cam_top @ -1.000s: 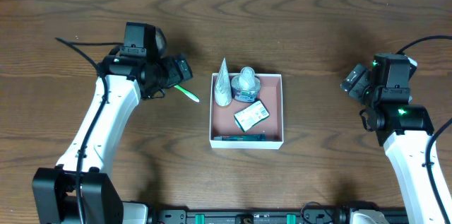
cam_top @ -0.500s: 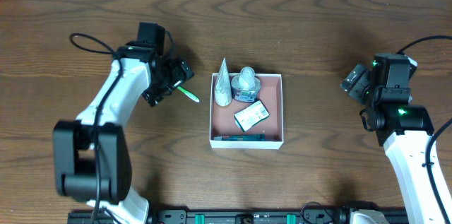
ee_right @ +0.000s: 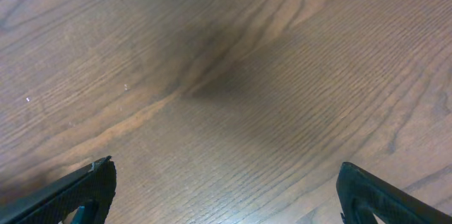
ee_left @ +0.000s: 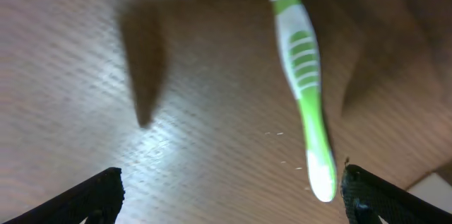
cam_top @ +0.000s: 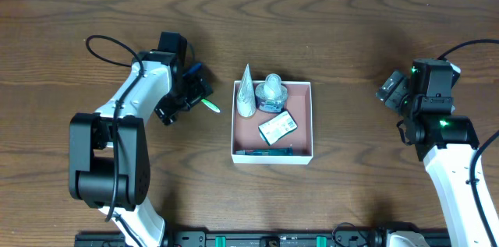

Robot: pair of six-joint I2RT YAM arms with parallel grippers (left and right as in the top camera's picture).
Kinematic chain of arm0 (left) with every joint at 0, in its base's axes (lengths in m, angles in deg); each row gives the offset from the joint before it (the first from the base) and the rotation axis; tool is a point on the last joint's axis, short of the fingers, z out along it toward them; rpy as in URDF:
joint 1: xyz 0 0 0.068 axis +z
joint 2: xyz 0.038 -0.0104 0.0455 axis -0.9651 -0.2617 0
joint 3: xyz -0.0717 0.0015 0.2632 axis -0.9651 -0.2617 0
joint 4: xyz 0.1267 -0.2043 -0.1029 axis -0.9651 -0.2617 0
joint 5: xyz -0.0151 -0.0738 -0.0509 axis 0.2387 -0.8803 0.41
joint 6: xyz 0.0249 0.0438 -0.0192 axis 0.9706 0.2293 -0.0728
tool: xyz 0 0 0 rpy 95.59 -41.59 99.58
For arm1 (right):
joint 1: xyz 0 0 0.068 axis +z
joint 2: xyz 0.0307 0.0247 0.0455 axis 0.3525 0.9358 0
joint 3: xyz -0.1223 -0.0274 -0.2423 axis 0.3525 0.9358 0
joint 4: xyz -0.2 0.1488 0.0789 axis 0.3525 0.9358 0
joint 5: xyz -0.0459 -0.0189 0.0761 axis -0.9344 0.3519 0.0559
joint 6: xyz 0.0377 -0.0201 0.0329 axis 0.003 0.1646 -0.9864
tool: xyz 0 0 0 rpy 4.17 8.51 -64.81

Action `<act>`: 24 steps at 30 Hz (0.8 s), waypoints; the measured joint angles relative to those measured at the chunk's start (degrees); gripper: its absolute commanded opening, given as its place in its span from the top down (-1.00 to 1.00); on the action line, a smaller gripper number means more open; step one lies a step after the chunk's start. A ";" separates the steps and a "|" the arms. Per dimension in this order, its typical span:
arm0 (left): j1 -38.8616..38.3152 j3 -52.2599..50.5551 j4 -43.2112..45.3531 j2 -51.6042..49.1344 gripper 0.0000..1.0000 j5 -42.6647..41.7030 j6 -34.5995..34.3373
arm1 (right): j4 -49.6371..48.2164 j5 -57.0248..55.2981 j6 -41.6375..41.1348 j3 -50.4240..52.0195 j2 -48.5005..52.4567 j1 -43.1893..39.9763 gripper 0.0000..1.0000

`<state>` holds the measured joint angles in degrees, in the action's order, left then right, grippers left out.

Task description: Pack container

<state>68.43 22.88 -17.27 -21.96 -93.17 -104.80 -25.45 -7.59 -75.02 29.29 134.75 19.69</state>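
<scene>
Square white-walled container, pinkish-brown floor: centre of dark wooden tabletop; holds toiletries, one dark slim item indistinct, perhaps a comb. Green plastic toothbrush: on tabletop, just left of container. Left end effector: spread wide, empty, over toothbrush. Right end effector: spread wide, empty, well apart from container.

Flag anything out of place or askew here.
A green toothbrush lies on the table left of the container, beneath the open left gripper.
</scene>
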 measured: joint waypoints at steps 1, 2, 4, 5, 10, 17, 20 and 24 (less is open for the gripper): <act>0.00 0.00 -0.24 0.00 -0.96 0.52 0.00 | 0.00 -0.02 0.00 0.00 0.00 0.00 -0.99; 0.00 0.00 -0.46 0.00 -0.96 0.96 0.00 | 0.00 -0.02 0.00 0.00 0.00 0.00 -0.98; 0.00 0.00 -0.35 0.00 -0.96 1.90 0.04 | 0.00 -0.02 0.00 0.00 0.00 0.00 -0.98; 0.00 0.00 -0.11 0.00 -0.96 2.21 0.07 | 0.02 -0.02 0.00 0.00 0.00 0.00 -0.99; 0.00 0.00 1.36 0.00 -0.96 2.75 0.11 | 0.00 -0.02 0.00 0.00 0.00 0.00 -0.99; 0.00 0.00 1.55 -0.35 -0.96 3.30 0.24 | 0.00 -0.02 0.00 0.00 0.00 0.00 -0.98; 0.00 0.02 1.73 -2.21 -0.96 3.30 0.26 | 0.00 -0.02 0.00 0.00 0.00 0.00 -0.98; 0.00 0.44 2.23 -4.79 -0.96 3.21 1.09 | 0.02 0.00 0.00 0.00 0.00 0.00 -0.98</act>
<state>68.43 23.31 -15.04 -26.75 -89.96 -103.71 -25.43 -7.59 -75.02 29.29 134.75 19.69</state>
